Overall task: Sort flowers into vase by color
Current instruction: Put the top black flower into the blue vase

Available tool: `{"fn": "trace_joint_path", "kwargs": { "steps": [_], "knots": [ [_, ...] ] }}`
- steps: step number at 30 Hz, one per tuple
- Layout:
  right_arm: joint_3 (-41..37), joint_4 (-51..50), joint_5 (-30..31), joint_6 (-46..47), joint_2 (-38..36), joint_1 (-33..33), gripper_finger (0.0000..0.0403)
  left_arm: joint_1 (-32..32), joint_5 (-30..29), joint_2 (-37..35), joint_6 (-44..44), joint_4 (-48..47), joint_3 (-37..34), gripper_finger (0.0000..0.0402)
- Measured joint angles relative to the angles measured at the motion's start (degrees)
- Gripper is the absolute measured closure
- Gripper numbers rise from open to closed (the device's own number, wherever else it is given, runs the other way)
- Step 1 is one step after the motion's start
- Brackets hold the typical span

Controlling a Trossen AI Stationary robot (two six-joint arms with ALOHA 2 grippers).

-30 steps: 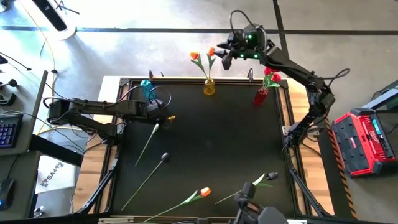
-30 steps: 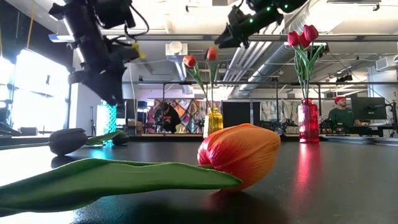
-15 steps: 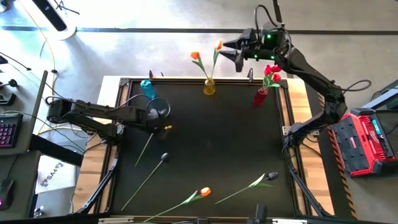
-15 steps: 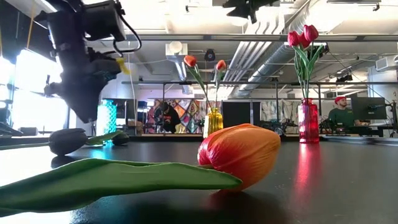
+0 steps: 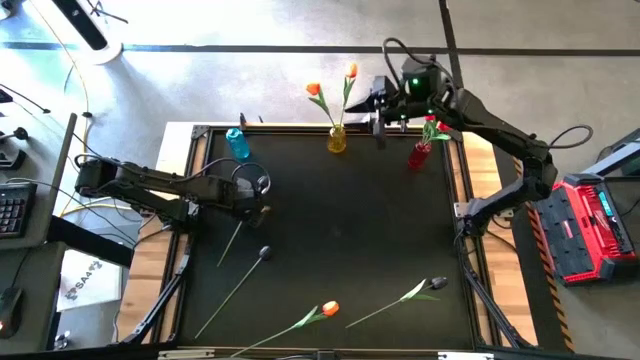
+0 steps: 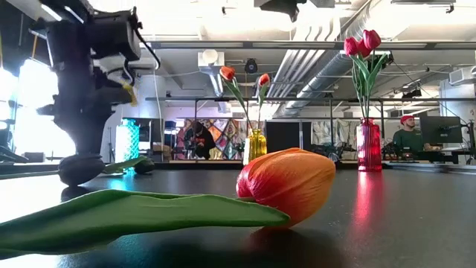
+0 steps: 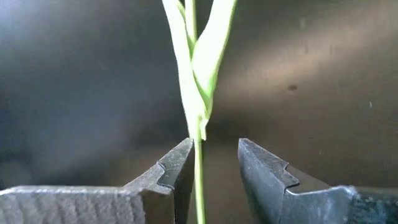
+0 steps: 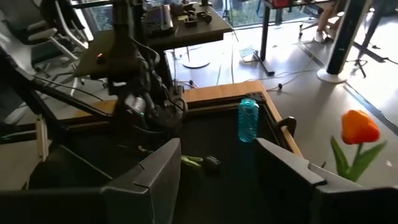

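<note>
Tulip stem [image 7: 198,180] sits between the left hand's [image 7: 213,163] parted fingers, one finger touching it, not clamped, low over the bench [image 5: 340,230]. Its black head [image 5: 262,209] lies by that hand. Right hand [image 5: 378,106] hangs released above the back edge, between the yellow vase [image 5: 337,140] holding two orange tulips and the red vase [image 5: 419,153] with red ones

Both my arms matte black, jointed tubular links, thin black cables looping beside them. Left gripper [image 7: 214,165]: two dark grey fingers [image 7: 177,171], notched stepped inner faces, flat textured bases. Right gripper [image 8: 217,168]: same dark angular fingers [image 8: 152,171], broad faceted outer faces. Green light glows on right wrist [image 5: 415,80].
</note>
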Motion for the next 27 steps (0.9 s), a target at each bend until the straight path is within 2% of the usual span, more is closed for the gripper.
{"fn": "trace_joint_path", "kwargs": {
  "steps": [3, 9, 12, 17, 24, 27],
  "knots": [
    [0.0, -0.1, 0.0, 0.0, 0.0, 0.8, 0.0213, 0.4, 3.2, 0.0, -0.5, 4.7, -3.2, 0.0299],
    [0.0, -1.6, 0.0, 1.0, 0.0, 1.1, 0.0213, 0.4, 3.3, 0.0, -6.7, 6.8, -7.7, 0.0313],
    [0.0, -3.2, 0.0, 1.0, 0.0, 1.1, 0.0213, 0.2, 3.1, -0.2, -8.4, 7.4, -8.8, 0.0334],
    [0.0, -4.7, 0.0, 1.4, 0.0, 1.2, 0.0213, 0.1, 3.0, -0.7, -9.2, 8.0, -9.2, 0.0393],
    [0.0, -8.2, -0.2, 1.0, 0.0, 1.2, 0.0213, 0.1, 3.6, -0.8, -11.7, 11.7, -6.7, 0.0399],
    [0.0, -10.3, -0.3, -0.3, 0.0, 1.2, 0.0213, 0.1, 2.1, -0.9, -11.2, 13.7, -4.8, 0.0400]
  ]
}}
